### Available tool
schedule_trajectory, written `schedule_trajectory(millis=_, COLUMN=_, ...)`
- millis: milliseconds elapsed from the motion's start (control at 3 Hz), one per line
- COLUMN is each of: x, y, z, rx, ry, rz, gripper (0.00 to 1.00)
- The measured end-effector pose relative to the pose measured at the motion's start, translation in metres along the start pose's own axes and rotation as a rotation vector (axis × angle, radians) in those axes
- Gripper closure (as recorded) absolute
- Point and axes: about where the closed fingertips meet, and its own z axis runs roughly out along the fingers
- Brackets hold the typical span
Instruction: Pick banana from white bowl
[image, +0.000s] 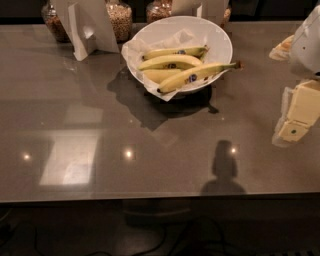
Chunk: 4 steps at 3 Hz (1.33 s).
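My claw (294, 124) hangs at the right edge of the view, above the surface (165, 170) and well apart from the white bowl (222, 37). It is spread wide open, and it holds nothing I can see. Above it, a white part of my arm (310, 40) comes in from the upper right corner.

The surface is a wide grey-brown slab, glossy enough to mirror the room. Three small points of light (128, 153) glint in a row across it, and a pale rectangular reflection (70, 160) lies toward the left. A dark shadow spreads from under the bowl to the left and front.

The bowl stands toward the back of the surface, a little right of centre, lined with white paper (134, 50). The banana (200, 75) lies in it nearest the front, nearly straight, its dark stem poking over the right rim and a blue sticker at mid-length. Three shorter bananas (170, 62) lie behind it.

Along the back edge stand glass jars (120, 19) of grains, partly hidden by a white folded card (87, 25) at the left. Below the front edge the floor is dark, with cables (150, 245) trailing over it.
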Motion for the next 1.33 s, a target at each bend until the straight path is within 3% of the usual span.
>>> schedule_trajectory(millis=333, x=0.0, y=0.0, z=0.0, rx=0.0, ry=0.0, rz=0.0, gripper=0.0)
schedule_trajectory(millis=667, x=-0.014, y=-0.014, z=0.0, rx=0.036, ry=-0.069, rz=-0.035, gripper=0.0)
schedule_trajectory(millis=1333, x=-0.054, y=-0.077, z=0.018, rx=0.148, ry=-0.279, rz=-0.1, gripper=0.0)
